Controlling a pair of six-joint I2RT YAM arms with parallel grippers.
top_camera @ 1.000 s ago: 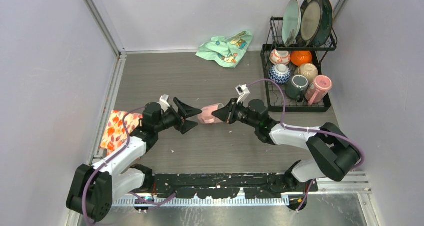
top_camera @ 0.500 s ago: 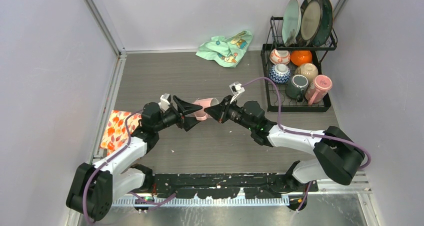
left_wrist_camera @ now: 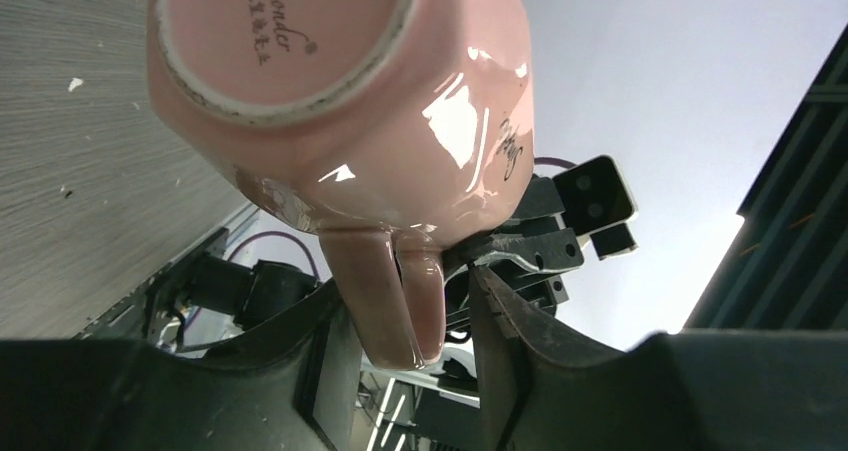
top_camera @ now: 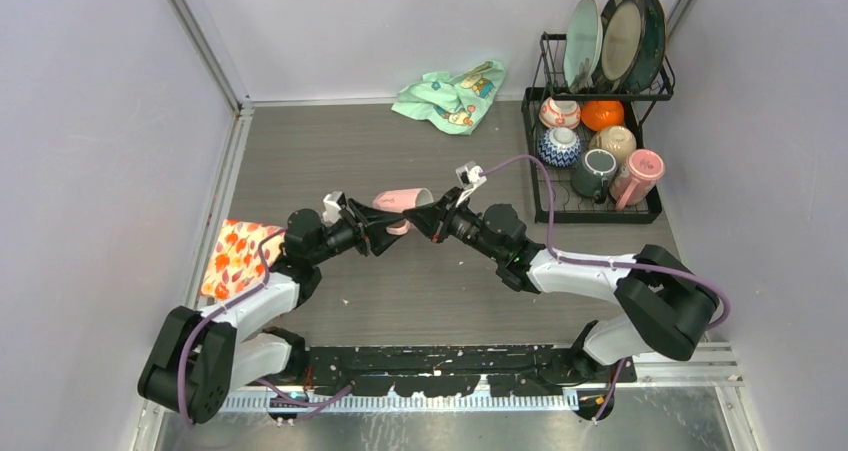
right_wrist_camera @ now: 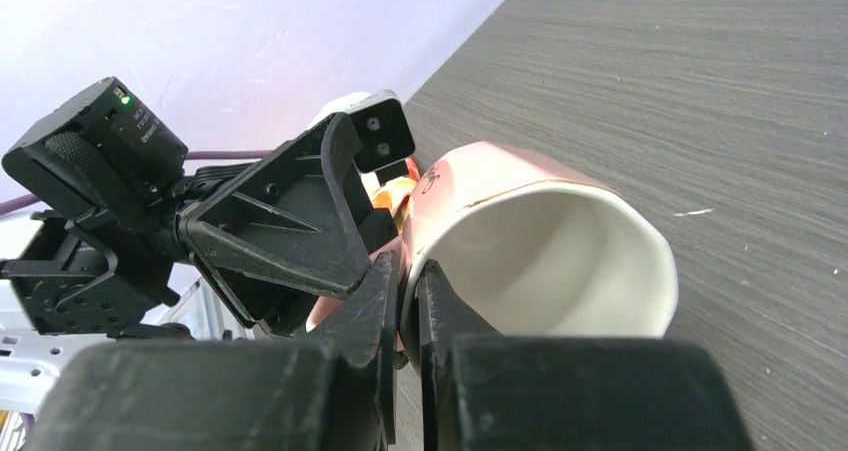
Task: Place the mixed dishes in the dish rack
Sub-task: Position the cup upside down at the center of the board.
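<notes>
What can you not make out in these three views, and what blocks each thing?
Top view: orange floral cloth, partly under the left arm.
Top view: dark blue-green plate, mostly behind the dark-rimmed plate.
Right wrist view: handle of the pink cup, mostly hidden by its body and the right gripper.
Left wrist view: cup base and its print, cut by the top edge.

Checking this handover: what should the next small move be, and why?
Probably close the left hand fully on the handle of the pink cup: its fingers straddle the handle with a gap showing, while the right hand pinches the rim.
</notes>
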